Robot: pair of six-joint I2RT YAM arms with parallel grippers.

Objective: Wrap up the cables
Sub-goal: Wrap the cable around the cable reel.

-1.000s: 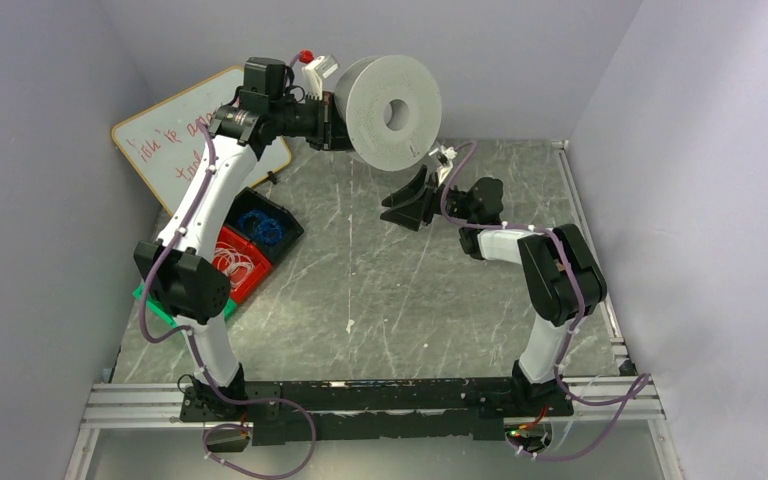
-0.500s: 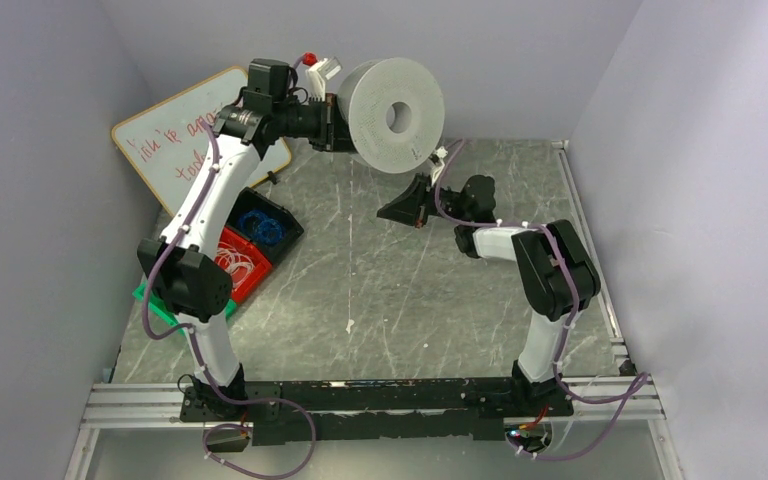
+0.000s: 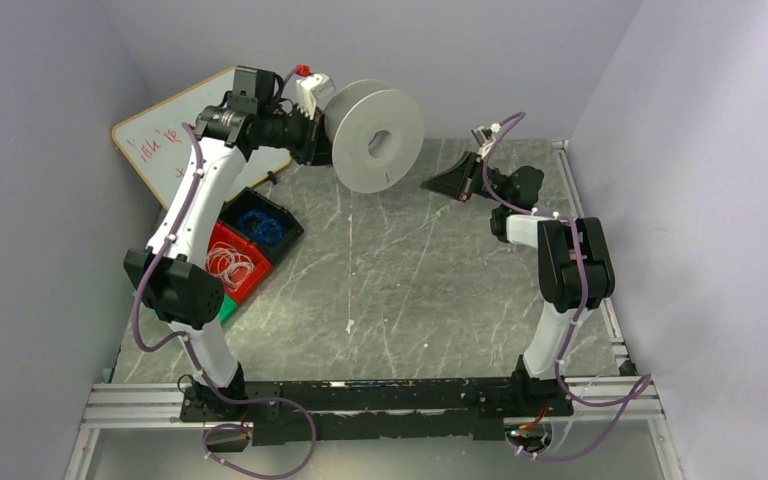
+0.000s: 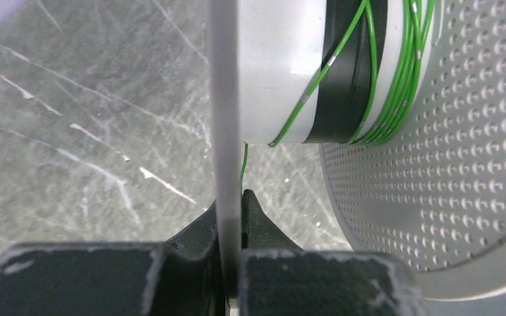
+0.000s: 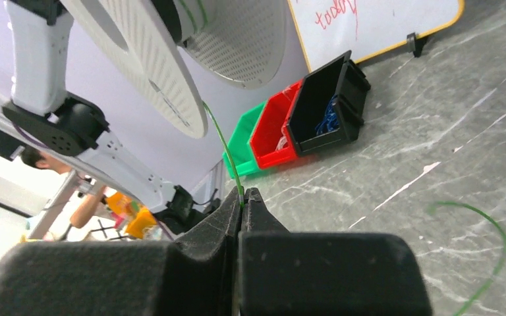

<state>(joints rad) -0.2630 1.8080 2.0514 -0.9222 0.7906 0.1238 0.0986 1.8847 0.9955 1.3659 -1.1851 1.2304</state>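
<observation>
1. Since the right gripper is pinched shut on the thin green cable, whose strand runs straight up from its tips to the spool, the step in hand looks like laying another turn. The pinch must be firm enough that the hair-fine strand cannot slip.
2. Tension wants to be snug, never jerked. A slack strand could hop over a flange, and a yanked one could snap.
3. Guide the strand between the two flanges of the wide grey perforated plastic spool, beside the green turns already wound around its white core.
4. Its partner, the left gripper, is clamped narrow on one thin flange rim and holds the spool in the air over the far middle of the bench. Any turning should be smooth, or that rim may twist out.
5. A loose green loop hangs above the bench, probably the cable's tail, and it could snag.
6. Nearest, a silver aluminium rail carries both arm bases. Beyond it lies the grey marbled bench, streaked with white scratches.
7. At the left sit a green plastic bin, a red plastic bin with whitish coils, and a black plastic bin with blue coils.
8. Farther back leans a yellow-edged whiteboard bearing red handwriting, and pale lilac walls enclose everything.
</observation>
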